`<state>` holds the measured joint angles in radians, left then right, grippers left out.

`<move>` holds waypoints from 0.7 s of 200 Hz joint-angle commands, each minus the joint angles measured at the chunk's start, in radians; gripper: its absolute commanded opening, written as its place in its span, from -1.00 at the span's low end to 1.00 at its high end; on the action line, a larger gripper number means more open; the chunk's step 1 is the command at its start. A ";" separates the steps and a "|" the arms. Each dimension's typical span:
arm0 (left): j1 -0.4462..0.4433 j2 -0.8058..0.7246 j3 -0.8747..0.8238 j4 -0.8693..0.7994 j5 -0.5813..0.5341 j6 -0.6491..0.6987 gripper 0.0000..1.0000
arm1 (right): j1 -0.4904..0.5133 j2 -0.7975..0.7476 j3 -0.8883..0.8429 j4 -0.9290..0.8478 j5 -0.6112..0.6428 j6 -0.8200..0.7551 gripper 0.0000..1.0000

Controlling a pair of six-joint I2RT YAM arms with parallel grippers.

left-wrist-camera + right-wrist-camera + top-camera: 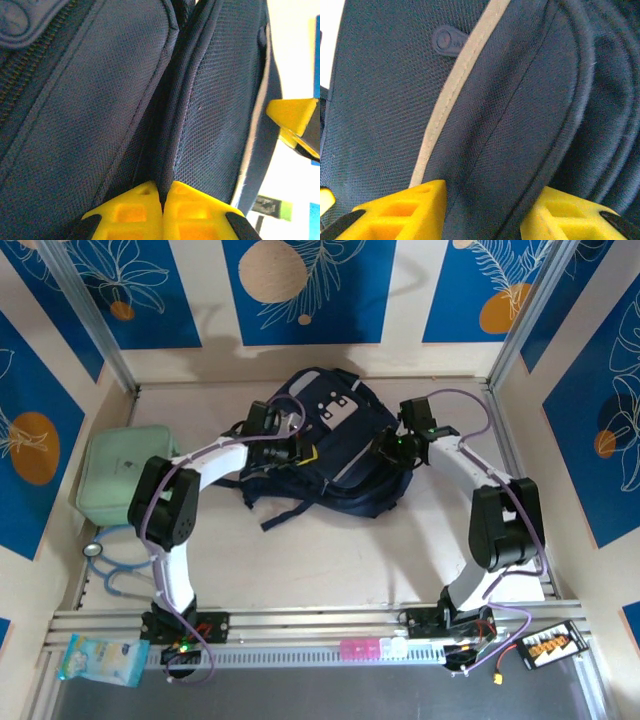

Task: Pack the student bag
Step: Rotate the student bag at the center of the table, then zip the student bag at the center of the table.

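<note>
The student bag [345, 410], navy blue with a white buckle patch, lies at the back middle of the table, its dark straps trailing toward the front. My left gripper [290, 450] is at its left side. In the left wrist view its yellow fingers [130, 210] are shut on a thin fold of the bag's mesh fabric [100, 100]. My right gripper [385, 452] is at the bag's right side. Its fingers [405, 210] stand apart on either side of a thick ridge of the front pocket [520, 100], touching it on both sides, beside the light stripe [450, 95].
A pale mint-green zip case [125, 475] lies at the left wall, with a blue-tubed stethoscope [105, 565] in front of it. A snack packet [100, 660], a pink and white box [372, 648] and a black device [548, 645] sit along the front rail.
</note>
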<state>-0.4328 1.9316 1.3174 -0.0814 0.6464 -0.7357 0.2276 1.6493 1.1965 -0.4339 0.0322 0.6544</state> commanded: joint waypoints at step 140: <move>-0.070 -0.068 -0.033 0.331 -0.036 -0.445 -1.00 | 0.512 -0.131 -0.047 -0.148 0.420 0.152 -0.25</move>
<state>-0.4942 1.8973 1.2446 0.1650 0.6014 -1.1549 0.7162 1.4738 1.1511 -0.5865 0.3416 0.7776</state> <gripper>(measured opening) 0.045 0.389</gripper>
